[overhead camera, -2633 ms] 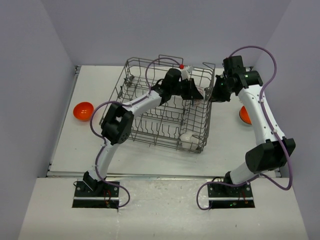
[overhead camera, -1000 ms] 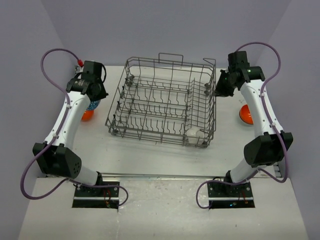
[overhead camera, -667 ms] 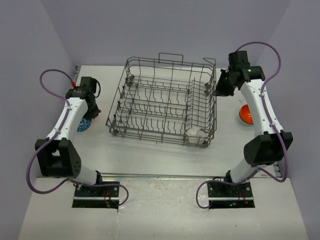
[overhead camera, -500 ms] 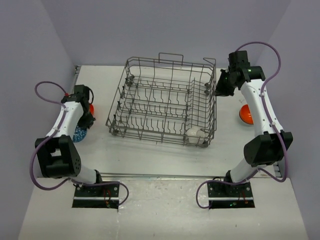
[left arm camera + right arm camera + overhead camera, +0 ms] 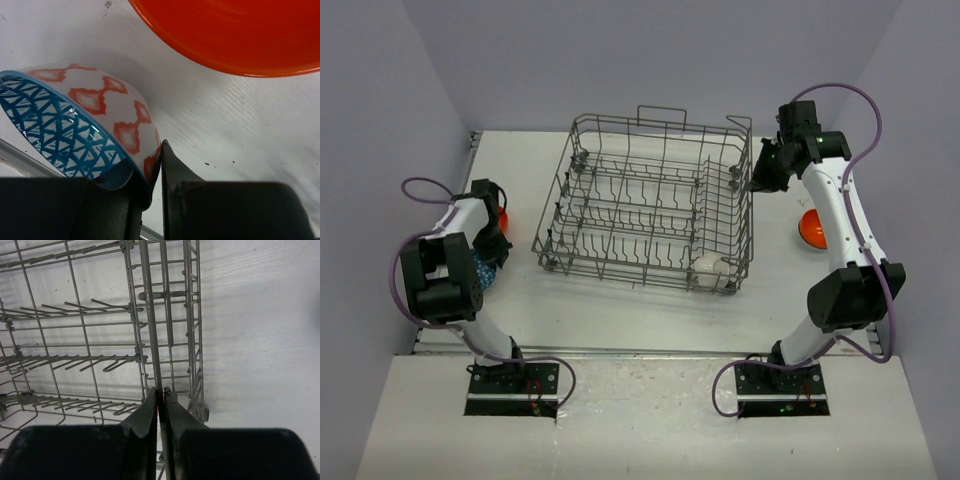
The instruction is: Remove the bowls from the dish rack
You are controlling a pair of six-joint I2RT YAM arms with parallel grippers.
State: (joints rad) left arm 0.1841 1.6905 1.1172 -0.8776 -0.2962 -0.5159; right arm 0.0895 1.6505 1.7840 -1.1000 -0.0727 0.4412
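Gripping patterned bowl [image 5: 100,110] rim in my left pincer [image 5: 152,165]; orange bowl [image 5: 240,35] on worktop [image 5: 225,130] just beside. My right pincer [image 5: 160,402] clamped tight on rack [image 5: 149,315] rim wire.

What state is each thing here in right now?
Dish rack: upright, holding one bowl.
White bowl: in the rack's near right corner.
Patterned bowl: tilted, rim pinched by left fingers.
Right fingers: shut on the rack's wire.
Left orange bowl: on the table.
Right orange bowl: on the table.
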